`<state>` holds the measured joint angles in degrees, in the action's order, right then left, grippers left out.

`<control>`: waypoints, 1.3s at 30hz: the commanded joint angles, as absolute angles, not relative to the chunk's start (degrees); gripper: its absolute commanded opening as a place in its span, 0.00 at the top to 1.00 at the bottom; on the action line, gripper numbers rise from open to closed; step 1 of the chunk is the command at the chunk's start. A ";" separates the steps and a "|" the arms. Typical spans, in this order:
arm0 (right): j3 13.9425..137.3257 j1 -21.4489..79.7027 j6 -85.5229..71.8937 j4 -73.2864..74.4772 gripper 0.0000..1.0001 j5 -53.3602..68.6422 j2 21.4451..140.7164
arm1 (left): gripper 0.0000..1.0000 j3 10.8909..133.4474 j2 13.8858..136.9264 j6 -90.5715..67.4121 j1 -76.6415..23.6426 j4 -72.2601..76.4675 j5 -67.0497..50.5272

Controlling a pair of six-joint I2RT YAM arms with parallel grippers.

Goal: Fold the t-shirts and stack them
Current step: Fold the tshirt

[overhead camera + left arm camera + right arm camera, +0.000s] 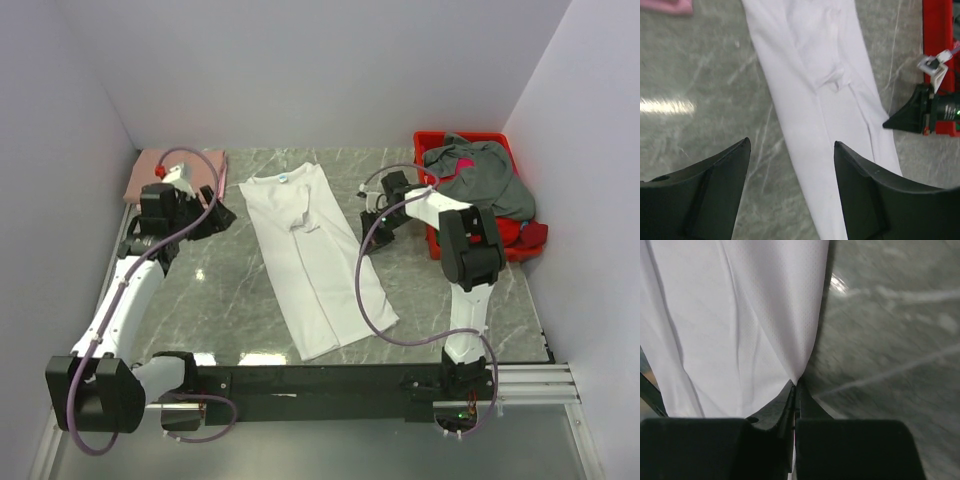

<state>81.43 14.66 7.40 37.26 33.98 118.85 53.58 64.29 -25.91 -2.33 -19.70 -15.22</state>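
marble surface [200, 300], white t-shirt [310, 260] flat down the middle, red bin [460, 135] far right with grey t-shirt [485, 175] heaped in it, pink t-shirt [150, 170] in the far left corner, right gripper [794, 385] jaws pinched on the white t-shirt's edge, left gripper [791, 142] jaws wide, empty

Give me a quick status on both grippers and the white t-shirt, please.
Left gripper open, beside white t-shirt. Right gripper shut on its right edge. Red bin stands apart, far right.

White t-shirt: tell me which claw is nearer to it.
Right. The right claw is shut on one edge of the white t-shirt; the left claw hangs open off the opposite edge, not touching.
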 commanded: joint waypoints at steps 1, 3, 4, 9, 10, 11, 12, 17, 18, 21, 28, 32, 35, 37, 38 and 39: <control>78.14 11.26 9.14 39.37 1.00 31.82 114.61 | 0.27 48.62 62.50 -30.31 -2.37 -16.98 -20.91; 76.38 9.94 10.10 39.81 1.00 32.51 113.12 | 0.27 44.57 61.97 -33.55 -2.81 -14.43 -22.32; 75.85 9.76 10.46 40.16 1.00 32.78 112.68 | 0.28 43.43 61.79 -34.44 -3.07 -13.37 -23.11; 75.85 9.58 17.57 45.86 0.50 37.08 110.93 | 0.28 40.61 63.54 -36.56 -8.86 -11.43 -21.89; 76.11 9.58 18.88 46.66 0.17 38.22 110.40 | 0.28 40.69 63.37 -36.48 -9.75 -11.60 -21.62; 76.46 9.49 20.90 47.28 0.15 37.88 109.78 | 0.28 41.04 63.11 -35.34 -10.71 -11.60 -21.36; 76.64 9.58 22.31 48.76 0.14 37.79 108.04 | 0.28 41.31 62.67 -34.64 -12.46 -12.38 -21.18; 77.26 9.58 30.49 50.80 0.12 34.90 98.91 | 0.27 40.70 55.82 -29.11 -19.24 -11.70 -21.53; 77.08 9.58 31.54 50.71 0.11 34.81 97.31 | 0.23 40.08 54.33 -28.31 -22.38 -10.91 -21.53; 73.84 9.58 35.50 46.61 0.11 33.84 89.67 | 0.20 37.18 48.35 -25.85 -30.37 -7.39 -20.05; 59.23 12.29 42.51 39.69 0.23 43.68 81.02 | 0.27 37.35 48.85 -25.48 -45.95 -11.23 -8.21; 58.82 26.35 29.12 37.39 0.48 24.20 87.89 | 0.35 38.32 49.58 -35.21 -49.13 -14.94 -0.63; 56.60 31.63 22.34 28.84 0.47 10.58 88.59 | 0.35 36.49 45.54 -40.59 -49.48 -16.26 3.68; 57.30 32.78 20.05 28.04 0.47 6.53 89.64 | 0.34 35.16 41.76 -42.18 -49.48 -17.05 5.18; 57.74 33.31 19.60 27.86 0.47 5.37 90.78 | 0.34 33.76 40.53 -43.23 -49.48 -17.14 5.97; 57.83 33.75 19.43 27.69 0.47 4.23 91.31 | 0.33 33.23 38.60 -43.50 -49.48 -17.49 6.15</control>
